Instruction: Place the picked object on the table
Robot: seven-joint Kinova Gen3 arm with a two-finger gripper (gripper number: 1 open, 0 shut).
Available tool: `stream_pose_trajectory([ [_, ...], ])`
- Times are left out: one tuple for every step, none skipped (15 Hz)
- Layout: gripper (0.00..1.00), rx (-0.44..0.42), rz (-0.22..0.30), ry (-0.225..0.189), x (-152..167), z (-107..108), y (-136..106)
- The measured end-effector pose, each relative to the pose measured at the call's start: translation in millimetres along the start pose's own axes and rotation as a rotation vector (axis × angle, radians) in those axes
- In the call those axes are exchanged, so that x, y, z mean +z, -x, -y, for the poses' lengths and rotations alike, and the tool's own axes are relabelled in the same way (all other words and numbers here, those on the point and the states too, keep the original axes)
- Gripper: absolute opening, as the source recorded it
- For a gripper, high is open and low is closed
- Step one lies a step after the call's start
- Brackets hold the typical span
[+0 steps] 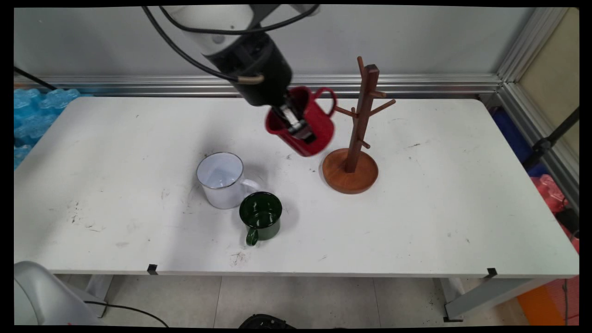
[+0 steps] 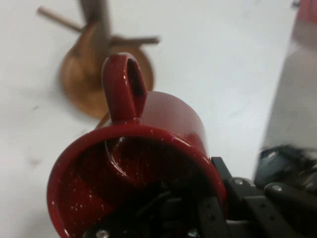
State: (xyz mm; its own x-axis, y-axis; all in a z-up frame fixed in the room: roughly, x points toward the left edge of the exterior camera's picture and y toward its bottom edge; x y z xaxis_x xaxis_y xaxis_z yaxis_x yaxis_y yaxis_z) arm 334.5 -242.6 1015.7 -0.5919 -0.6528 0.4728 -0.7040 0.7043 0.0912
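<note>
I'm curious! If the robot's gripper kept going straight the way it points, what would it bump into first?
Probably the white table beside the wooden mug tree's base. The gripper, clamped on the red mug, points down and rightward; depth is hard to judge.

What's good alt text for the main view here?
A black gripper holds a red mug tilted in the air, its handle toward a wooden mug tree just to its right. On the white table below sit a white mug and a smaller dark green mug, close together.
</note>
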Motion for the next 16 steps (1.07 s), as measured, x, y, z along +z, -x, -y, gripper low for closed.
stream_pose_trajectory([
  [0.0, 0.01, 0.022, -0.022, -2, 7, 0],
  [0.0, 0.022, 0.042, -0.043, -3, 14, 0],
  [0.0, 0.037, 0.068, -0.069, -4, 23, -1],
  [0.0, 0.047, 0.088, -0.087, -4, 30, -1],
  [0.0, 0.059, 0.114, -0.107, -3, 39, -1],
  [0.0, 0.073, 0.14, -0.126, -2, 47, 0],
  [0.0, 0.086, 0.166, -0.144, 0, 56, 1],
  [0.0, 0.097, 0.186, -0.158, 3, 63, 2],
  [0.0, 0.104, 0.199, -0.167, 5, 67, 2],
  [0.0, 0.114, 0.216, -0.179, 9, 74, 3],
  [0.0, 0.127, 0.234, -0.19, 15, 82, 5],
  [0.0, 0.139, 0.25, -0.196, 21, 88, 6],
  [0.0, 0.151, 0.266, -0.2, 29, 94, 8],
  [0.0, 0.162, 0.278, -0.203, 36, 100, 9],
  [0.0, 0.173, 0.292, -0.205, 43, 106, 10],
  [0.0, 0.184, 0.305, -0.207, 52, 111, 12],
])
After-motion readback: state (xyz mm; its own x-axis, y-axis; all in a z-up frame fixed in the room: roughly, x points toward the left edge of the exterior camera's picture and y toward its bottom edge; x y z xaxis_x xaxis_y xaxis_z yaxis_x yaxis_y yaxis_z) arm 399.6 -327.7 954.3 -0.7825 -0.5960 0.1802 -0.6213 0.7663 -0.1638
